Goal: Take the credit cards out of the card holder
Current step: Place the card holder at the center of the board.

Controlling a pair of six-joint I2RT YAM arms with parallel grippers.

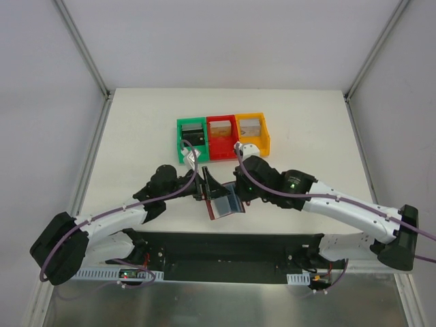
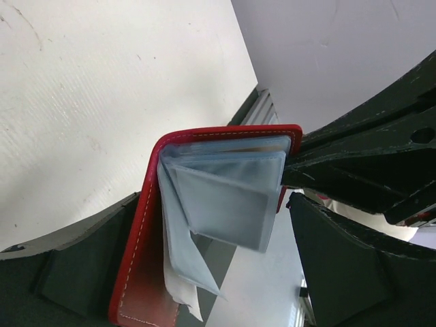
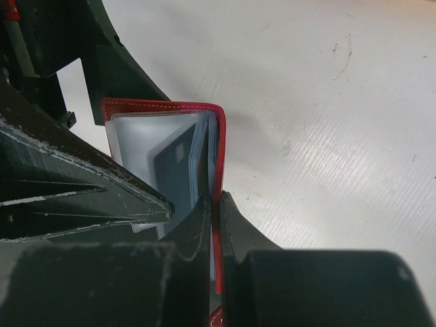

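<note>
The task looks to be at its early part. The small dark red leather-like folding card holder (image 1: 219, 204) is opened like a book and is held up between the two arms, near the front middle of the white tabletop (image 1: 136, 136). Its clear plastic sleeves (image 2: 184, 231) fan out from the fold. The thin pale blue-grey credit cards (image 2: 231, 197) sit inside these sleeves. In the right wrist view one card (image 3: 178, 167) looks darker, grey-blue, and it is also in its pocket. I see no card outside the holder, so I judge that opening is done and pulling out every card is left.

The right fingers (image 3: 88, 197) are clenched on the card holder (image 3: 163, 109). One red cover, together with some sleeves, runs down into the narrow slit between them. In the left wrist view the same fingers pinch the far corner of the cover.

The left fingers (image 2: 61, 272) are spread wide, with the card holder (image 2: 139, 259) between them. One cover leans along the inner face of one finger. Between the sleeves and the other finger a strip of light shows, so they seem apart there. I judge that these fingers are released and only steady the holder. They grasp no card.
</note>
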